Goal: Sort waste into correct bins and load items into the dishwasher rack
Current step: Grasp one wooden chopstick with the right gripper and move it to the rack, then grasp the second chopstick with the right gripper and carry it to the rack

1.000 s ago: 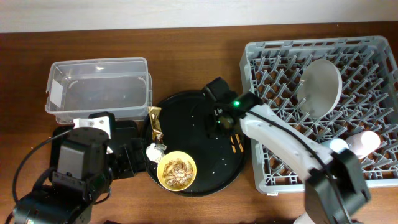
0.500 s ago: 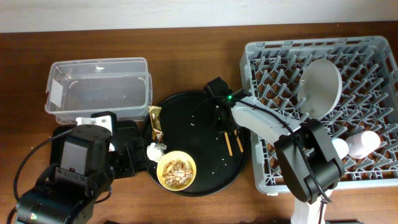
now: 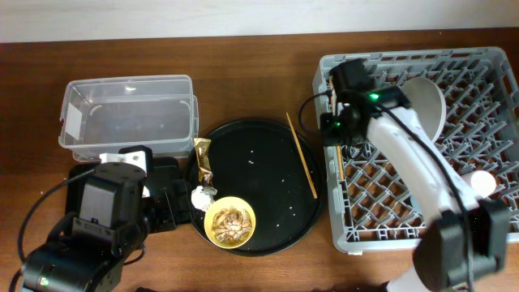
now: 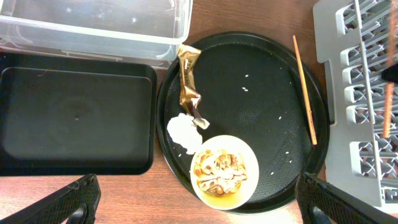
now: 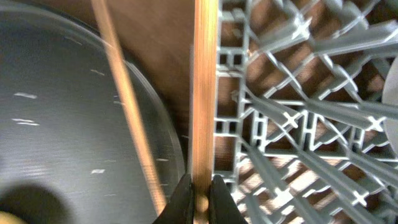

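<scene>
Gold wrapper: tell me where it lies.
Overhead, the gold wrapper lies at the left edge of the round black tray, between the clear tub and the white tissue.

Left wrist cam, looking straight down at the tabletop (image 4: pixel 249 15); left gripper (image 4: pixel 198 186) fingers spread wide at the bottom corners.
Clear tub (image 4: pixel 93 25) top-left, black rectangular tray (image 4: pixel 74 112) right below it. Round black tray (image 4: pixel 261 118) holds the gold wrapper (image 4: pixel 188 78), white tissue (image 4: pixel 183 132) at the wrapper's lower end, yellow bowl (image 4: pixel 224 173) of scraps, one chopstick (image 4: pixel 304 89) and stray rice grains (image 4: pixel 249 87). Grey rack (image 4: pixel 354 106) at right, with a blurred second chopstick (image 4: pixel 388 106) over it.
</scene>
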`<act>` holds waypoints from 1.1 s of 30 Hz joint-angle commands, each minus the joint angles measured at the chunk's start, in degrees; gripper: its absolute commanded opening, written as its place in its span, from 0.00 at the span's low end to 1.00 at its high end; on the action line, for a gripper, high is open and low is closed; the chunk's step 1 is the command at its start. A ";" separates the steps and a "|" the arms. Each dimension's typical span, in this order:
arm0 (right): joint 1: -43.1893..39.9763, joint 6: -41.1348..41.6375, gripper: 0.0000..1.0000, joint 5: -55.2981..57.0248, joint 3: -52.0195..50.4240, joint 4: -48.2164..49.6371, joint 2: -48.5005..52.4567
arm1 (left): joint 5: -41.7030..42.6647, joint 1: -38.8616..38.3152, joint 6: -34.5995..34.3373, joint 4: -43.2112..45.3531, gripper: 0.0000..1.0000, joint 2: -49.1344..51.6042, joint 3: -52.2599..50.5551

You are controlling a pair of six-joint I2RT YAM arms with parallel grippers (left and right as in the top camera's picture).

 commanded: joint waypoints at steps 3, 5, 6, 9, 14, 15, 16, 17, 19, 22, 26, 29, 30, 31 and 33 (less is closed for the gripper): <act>0.15 -1.90 0.04 7.52 -0.07 0.48 2.38 | -0.44 0.04 -0.46 -0.11 1.00 -0.02 0.37; 0.17 -1.88 0.35 4.52 0.59 -0.70 1.44 | -0.44 0.04 -0.46 -0.09 1.00 -0.02 0.37; 0.26 -1.90 0.40 2.56 1.44 -1.18 0.22 | -0.44 0.04 -0.46 -0.11 1.00 -0.02 0.37; 0.48 -1.92 0.49 -7.37 4.52 -1.20 -5.97 | -0.44 0.04 -0.46 -0.11 1.00 -0.02 0.37; 11.89 -0.04 0.37 -5.35 0.76 0.98 -5.51 | -0.44 0.04 -0.46 -0.11 1.00 -0.02 0.37; 13.46 3.23 0.48 0.22 -0.24 2.03 -3.54 | -0.44 0.04 -0.46 -0.11 1.00 -0.02 0.37; 13.88 4.81 0.58 3.32 -0.96 3.82 -1.09 | -0.44 0.04 -0.46 -0.09 1.00 -0.02 0.37; 13.49 4.79 0.58 3.50 -1.05 5.14 1.62 | -0.44 0.04 -0.46 -0.09 1.00 -0.02 0.37; 12.59 4.81 0.51 3.56 -1.05 7.28 6.14 | -0.44 0.04 -0.46 -0.09 1.00 -0.02 0.37; 12.31 4.81 0.43 3.93 -1.05 8.04 12.72 | -0.44 0.04 -0.46 -0.09 1.00 -0.02 0.37; 11.58 5.27 0.41 4.13 -1.05 8.74 16.63 | -0.44 0.04 -0.46 -0.11 1.00 -0.02 0.37; 11.54 5.29 0.22 2.16 -2.23 10.25 16.74 | -0.46 0.04 -0.46 -0.11 1.00 -0.02 0.37; 11.52 5.86 0.11 1.97 -2.75 10.23 16.74 | -0.44 0.04 -0.46 -0.09 1.00 -0.02 0.37; 11.52 6.36 0.04 1.86 -2.86 9.97 16.74 | -0.46 0.04 -0.46 -0.11 1.00 -0.02 0.37; 11.52 6.34 0.04 -0.37 -1.88 8.00 15.28 | -0.44 0.04 -0.46 -0.13 1.00 -0.02 0.37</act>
